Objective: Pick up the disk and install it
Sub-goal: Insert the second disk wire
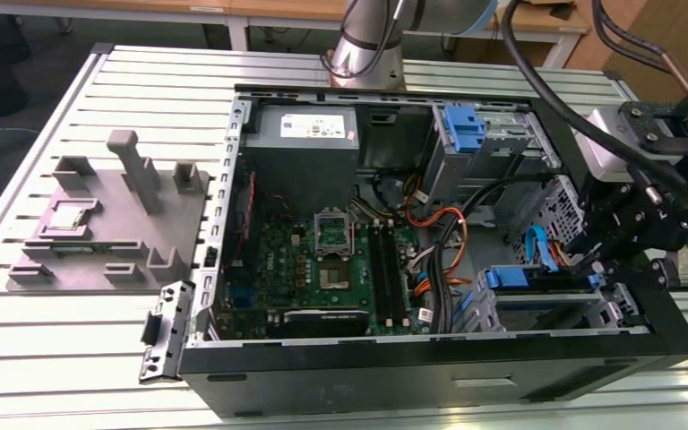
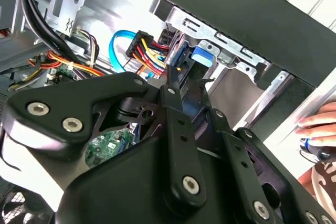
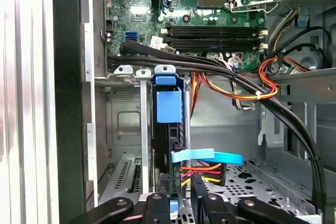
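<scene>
Right, your disk [image 3: 169, 106] stands on edge in the metal drive cage [image 3: 126, 124] at the corner of the computer case [image 1: 440, 376], with its bright blue bracket facing the first wrist view and its dark body running down behind it. In the exterior view the disk [image 1: 514, 278] lies at the exterior view's right, close to the case's front wall. A blue tab of the disk [image 2: 203, 55] also shows in the second wrist view, tucked under the cage's silver rail.

Your gripper [image 3: 182, 203] sits right at the near edge of the disk, its black links straddling that edge. It stands slightly open, but you cannot tell from these views whether it has hold of the disk. In the exterior view the gripper [image 1: 593, 260] hangs over the case's right side, just beside the cage.

A flat light-blue cable [image 3: 210, 157] curls just beside the disk, above a bunch of red, yellow and orange wires [image 3: 202, 171]. Thick black cables [image 3: 220, 72] cross above the cage. Further in lies the green circuit board [image 1: 320, 269]. A grey power box [image 1: 305, 125] sits at the case's far end. On the slatted table [image 1: 33, 358], a grey holder [image 1: 117, 224] stands well apart at the exterior view's left. A person's hand [image 2: 317, 124] rests outside the case.
</scene>
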You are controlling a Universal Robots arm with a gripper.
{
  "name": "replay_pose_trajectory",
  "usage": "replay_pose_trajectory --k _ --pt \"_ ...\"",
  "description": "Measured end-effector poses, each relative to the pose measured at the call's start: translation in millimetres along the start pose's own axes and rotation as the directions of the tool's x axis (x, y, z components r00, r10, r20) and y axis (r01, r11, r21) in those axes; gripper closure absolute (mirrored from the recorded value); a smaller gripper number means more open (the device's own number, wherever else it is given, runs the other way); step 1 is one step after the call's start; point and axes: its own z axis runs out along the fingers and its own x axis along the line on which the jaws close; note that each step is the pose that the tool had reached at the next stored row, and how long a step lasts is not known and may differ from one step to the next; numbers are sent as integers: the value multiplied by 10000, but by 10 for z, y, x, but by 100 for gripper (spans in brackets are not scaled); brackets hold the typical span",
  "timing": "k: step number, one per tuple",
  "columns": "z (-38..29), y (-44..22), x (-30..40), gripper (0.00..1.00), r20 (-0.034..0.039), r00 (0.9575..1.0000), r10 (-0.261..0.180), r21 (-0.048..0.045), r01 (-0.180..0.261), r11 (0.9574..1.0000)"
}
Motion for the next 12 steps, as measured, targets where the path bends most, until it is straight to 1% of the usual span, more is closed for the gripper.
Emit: replay_pose_trajectory --k 3,7,12 --pt "-6 0 -2 70 -2 10000 0 0 0 10000" --pt "-6 1 -23 70 -51 10000 -1 2 1 10000" --pt "-5 1 -43 70 -63 10000 -1 2 1 10000"
